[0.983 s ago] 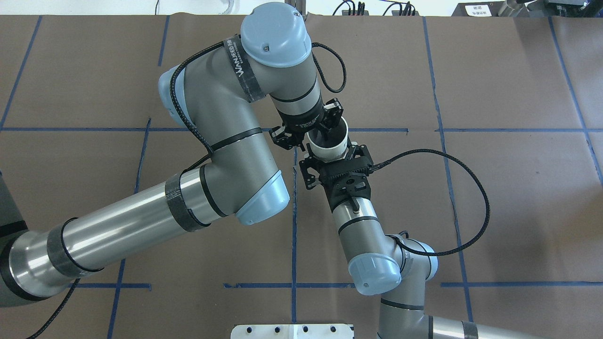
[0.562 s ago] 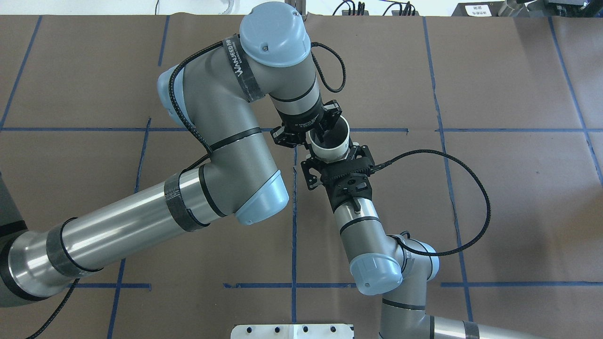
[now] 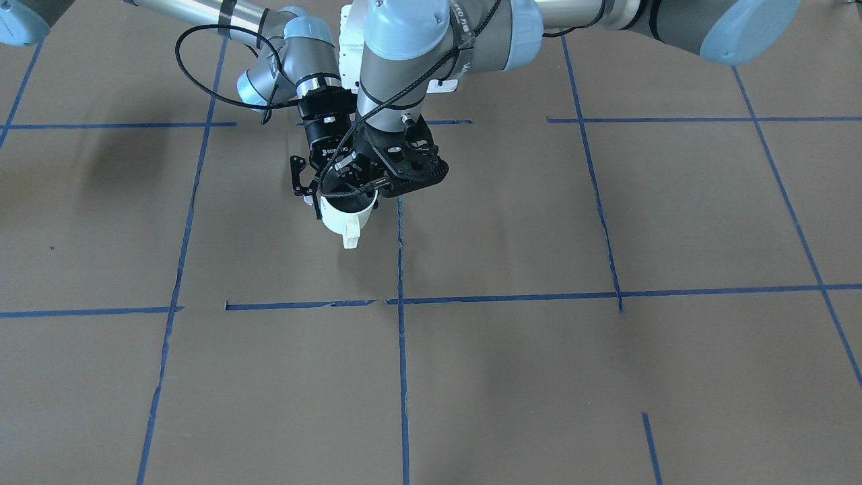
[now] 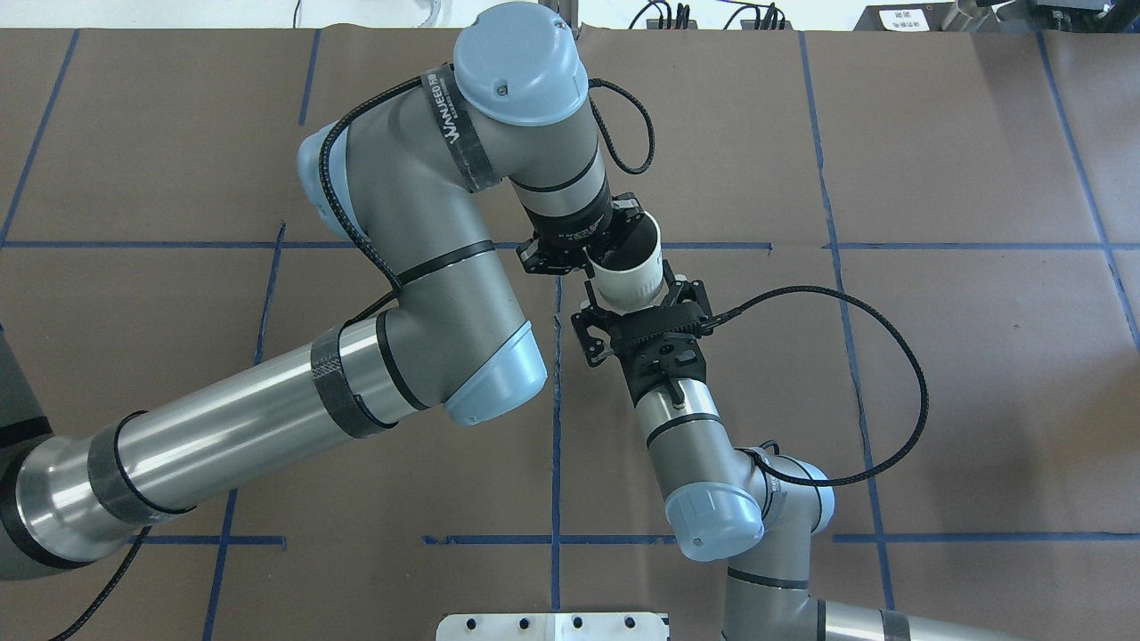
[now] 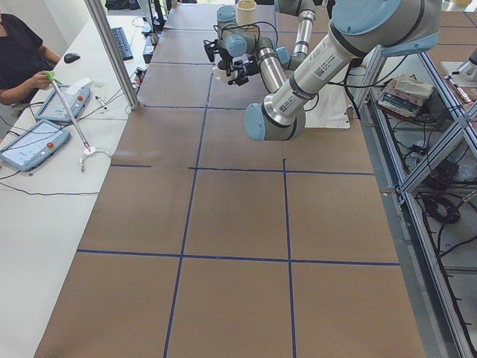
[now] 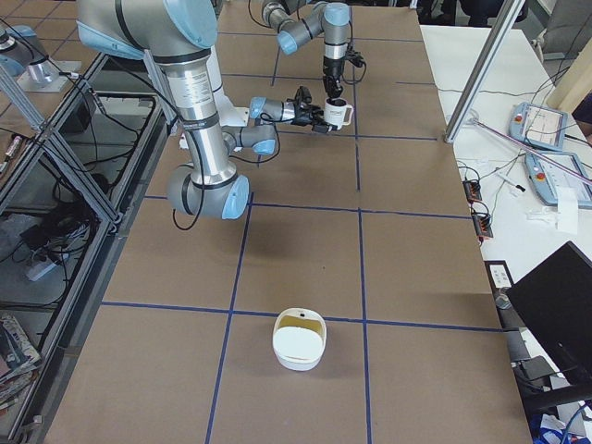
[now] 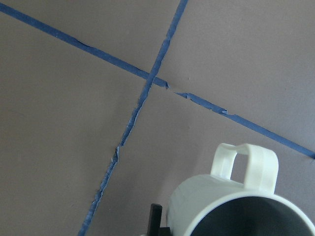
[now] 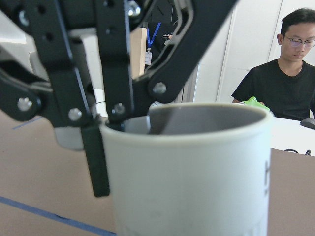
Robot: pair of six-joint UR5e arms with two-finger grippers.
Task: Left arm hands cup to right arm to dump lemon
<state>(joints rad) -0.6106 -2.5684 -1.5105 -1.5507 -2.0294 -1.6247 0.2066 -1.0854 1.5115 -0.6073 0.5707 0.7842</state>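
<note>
The cup [image 3: 347, 214] is upright above the brown-papered table [image 4: 935, 356], just off a crossing of blue tape lines [image 4: 556, 463], pinched at its rim by the left gripper [image 4: 598, 254]. One finger is down inside the grey bowl and one is outside the wall, clamped tight. The handle [image 3: 351, 236] points away from the robot.

The right gripper [image 4: 631, 289] comes in level from the side, jaws spread wide and straddling the cup's lower body, with no squeeze showing.

The left arm [image 4: 419, 223] sweeps in high, folds hard at the elbow and drops its wrist straight down over the cup. The right arm [image 4: 690, 445] reaches forward, wrist horizontal, with a black cable [image 4: 891, 356] looping off it.

ROBOTIQ [image 3: 335, 151] reads on the right gripper's body. A black strap [image 4: 454, 120] on the left arm carries white lettering, roughly WANJEED. Dark print on the cup's side is cut off in the right wrist view and cannot be read.
</note>
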